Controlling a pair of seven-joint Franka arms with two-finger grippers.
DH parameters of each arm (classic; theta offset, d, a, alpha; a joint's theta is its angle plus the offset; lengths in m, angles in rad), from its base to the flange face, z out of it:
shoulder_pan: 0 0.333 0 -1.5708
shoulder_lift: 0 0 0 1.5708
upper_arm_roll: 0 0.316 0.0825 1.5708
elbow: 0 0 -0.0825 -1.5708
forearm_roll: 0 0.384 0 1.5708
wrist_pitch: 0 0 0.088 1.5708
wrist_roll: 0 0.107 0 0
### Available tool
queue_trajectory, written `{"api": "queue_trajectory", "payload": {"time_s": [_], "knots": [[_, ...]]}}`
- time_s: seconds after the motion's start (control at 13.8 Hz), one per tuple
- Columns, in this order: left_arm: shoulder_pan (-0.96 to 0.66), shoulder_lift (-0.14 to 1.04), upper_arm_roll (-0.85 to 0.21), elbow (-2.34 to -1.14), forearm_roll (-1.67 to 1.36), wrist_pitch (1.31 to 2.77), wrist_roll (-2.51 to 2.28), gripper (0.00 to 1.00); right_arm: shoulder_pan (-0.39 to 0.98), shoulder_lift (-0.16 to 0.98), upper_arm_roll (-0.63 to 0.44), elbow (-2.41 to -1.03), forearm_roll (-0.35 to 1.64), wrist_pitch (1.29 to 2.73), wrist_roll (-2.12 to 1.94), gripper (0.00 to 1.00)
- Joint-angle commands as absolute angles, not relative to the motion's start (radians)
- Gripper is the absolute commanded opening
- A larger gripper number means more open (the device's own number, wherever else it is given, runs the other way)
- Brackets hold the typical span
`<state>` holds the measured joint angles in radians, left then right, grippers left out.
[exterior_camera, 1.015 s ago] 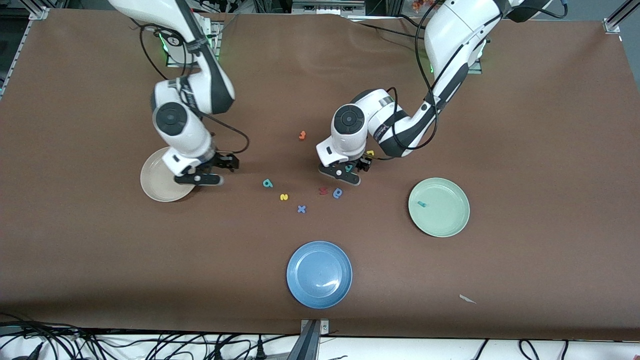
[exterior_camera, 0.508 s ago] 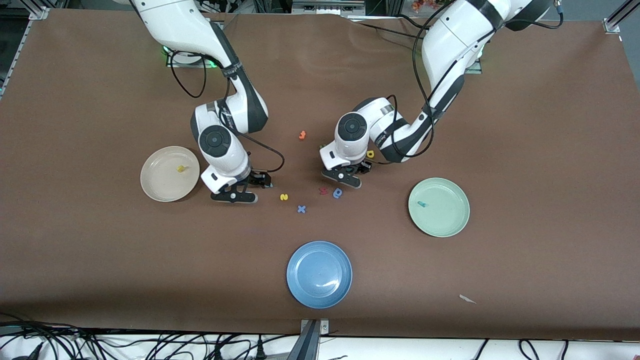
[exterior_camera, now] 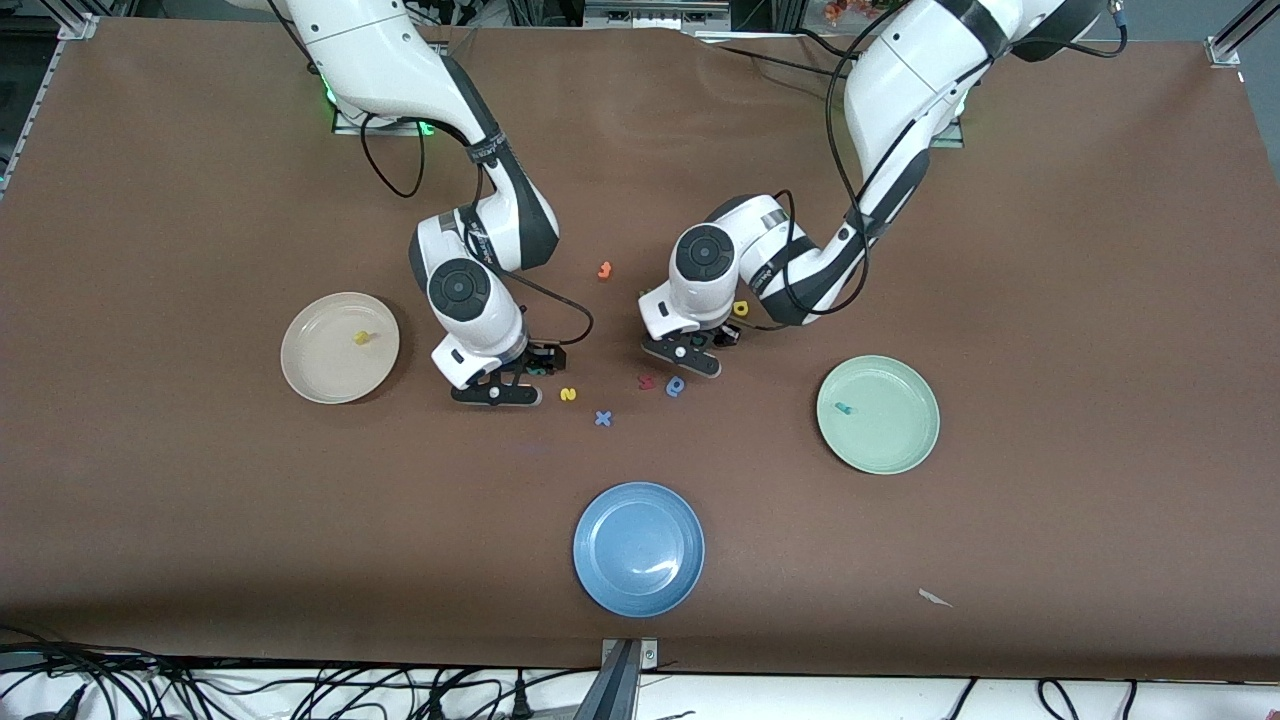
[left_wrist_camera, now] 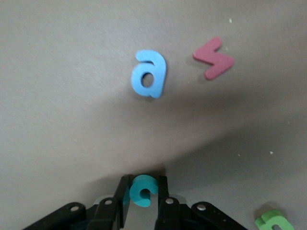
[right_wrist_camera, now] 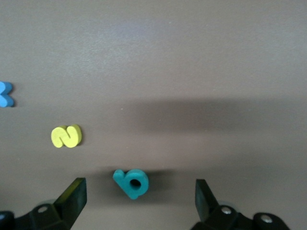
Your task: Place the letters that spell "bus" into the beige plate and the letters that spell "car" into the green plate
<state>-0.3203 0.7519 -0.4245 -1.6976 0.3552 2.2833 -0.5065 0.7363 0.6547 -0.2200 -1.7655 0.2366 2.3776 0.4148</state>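
My left gripper (exterior_camera: 697,345) (left_wrist_camera: 144,184) is down at the table, shut on the teal c (left_wrist_camera: 142,190), one finger against each side. My right gripper (exterior_camera: 520,375) (right_wrist_camera: 139,189) stands open and low over the teal b (right_wrist_camera: 131,182), which lies flat between its wide fingers. The yellow s (exterior_camera: 568,394) (right_wrist_camera: 66,136) lies close beside the b. The yellow a (exterior_camera: 741,308) sits by the left arm's wrist. The beige plate (exterior_camera: 320,365) holds a yellow u (exterior_camera: 361,338). The green plate (exterior_camera: 895,430) holds a teal r (exterior_camera: 843,407).
A blue a (exterior_camera: 676,386) (left_wrist_camera: 149,74) and a red z (exterior_camera: 647,381) (left_wrist_camera: 214,58) lie just in front of the left gripper. Also on the table are a blue x (exterior_camera: 603,418), an orange letter (exterior_camera: 604,270), a green u (left_wrist_camera: 273,221), and a blue plate (exterior_camera: 639,549) nearest the front camera.
The right arm has swung from over the beige plate to the teal b, and the yellow u now shows in that plate. The left gripper's jaws have closed in on the teal c.
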Motion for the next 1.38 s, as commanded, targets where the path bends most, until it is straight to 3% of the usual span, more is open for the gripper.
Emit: {"api": "queue_trajectory", "payload": {"time_s": [0.0,0.44,0.73,0.8,0.87,1.16,1.31], "knots": [[-0.264,0.689,-0.426,-1.695,0.391,2.229,-0.430,0.04,0.727,0.681,-0.212,-1.733,0.259,2.364,0.397,1.00],[-0.045,0.672,-0.425,-1.689,0.391,2.220,-0.140,0.06,0.723,0.729,-0.212,-1.677,0.268,2.359,0.396,0.94],[0.055,0.673,-0.425,-1.690,0.391,2.221,0.006,0.10,0.724,0.730,-0.210,-1.675,0.276,2.353,0.396,0.79],[0.070,0.678,-0.425,-1.690,0.391,2.221,0.020,0.29,0.724,0.729,-0.209,-1.677,0.278,2.353,0.399,0.76],[0.074,0.678,-0.425,-1.690,0.391,2.221,0.035,0.99,0.726,0.729,-0.207,-1.681,0.278,2.353,0.400,0.75],[0.063,0.651,-0.436,-1.701,0.384,2.217,0.026,1.00,0.729,0.727,-0.207,-1.686,0.282,2.332,0.406,0.67],[0.060,0.626,-0.474,-1.706,0.376,2.136,-0.017,1.00,0.727,0.727,-0.207,-1.684,0.282,2.332,0.405,0.61]]}}
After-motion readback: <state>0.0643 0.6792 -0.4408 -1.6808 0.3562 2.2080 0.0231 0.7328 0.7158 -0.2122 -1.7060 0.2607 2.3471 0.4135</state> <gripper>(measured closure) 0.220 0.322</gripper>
